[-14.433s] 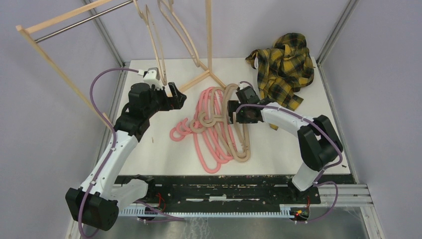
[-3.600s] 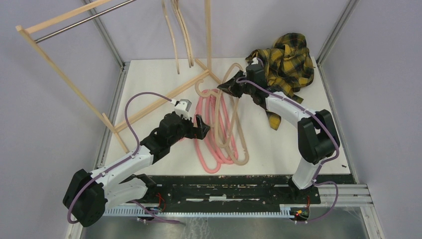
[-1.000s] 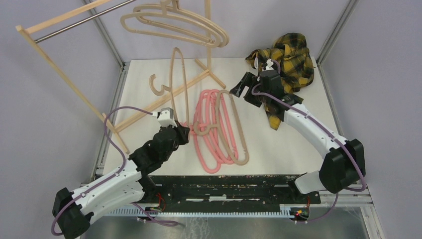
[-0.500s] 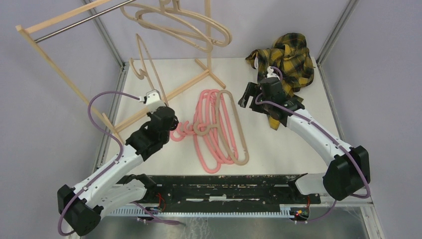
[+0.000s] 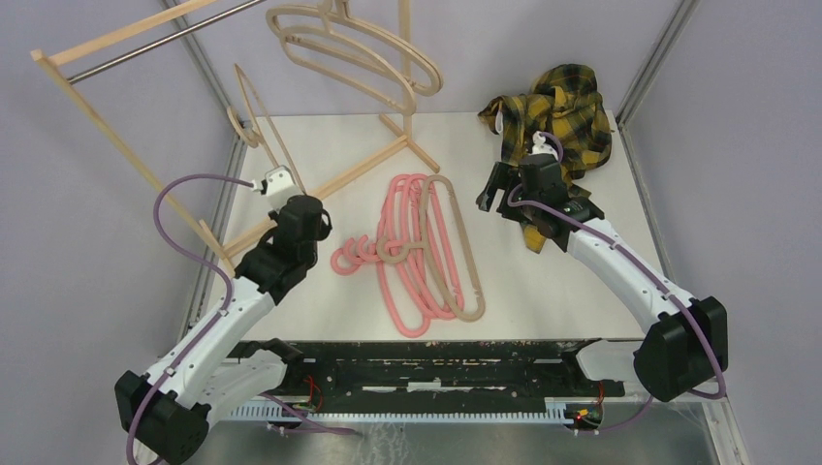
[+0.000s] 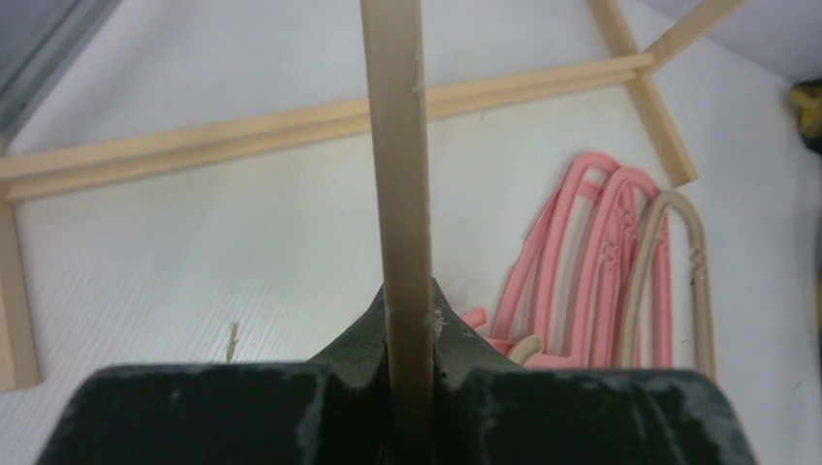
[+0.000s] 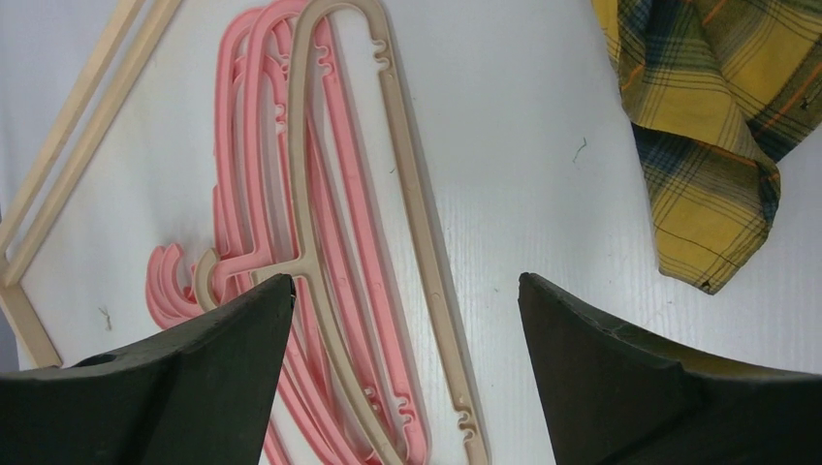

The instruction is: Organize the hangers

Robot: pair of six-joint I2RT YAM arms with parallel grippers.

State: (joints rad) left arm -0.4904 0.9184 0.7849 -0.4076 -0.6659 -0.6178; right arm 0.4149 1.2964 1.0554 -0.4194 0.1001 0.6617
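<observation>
My left gripper [image 5: 292,197] is shut on a beige hanger [image 5: 254,108] and holds it upright in the air over the table's left side, hook to the left. In the left wrist view its bar [image 6: 397,184] runs straight up from between the closed jaws of that gripper [image 6: 408,325]. Two more beige hangers [image 5: 359,53] hang from the rack's rail. A pile of pink hangers [image 5: 407,252] with one beige hanger [image 5: 456,247] on top lies mid-table. My right gripper [image 5: 490,190] hovers open and empty above the pile's right edge [image 7: 405,281].
The wooden rack with its metal rail [image 5: 145,46] stands at the back left, and its base bars [image 5: 334,177] cross the table. A yellow plaid shirt [image 5: 557,121] lies crumpled at the back right, just behind the right wrist.
The left arm has raised the beige hanger and carried it left and back, toward the rack. The right gripper has drifted slightly right and nearer, still open.
</observation>
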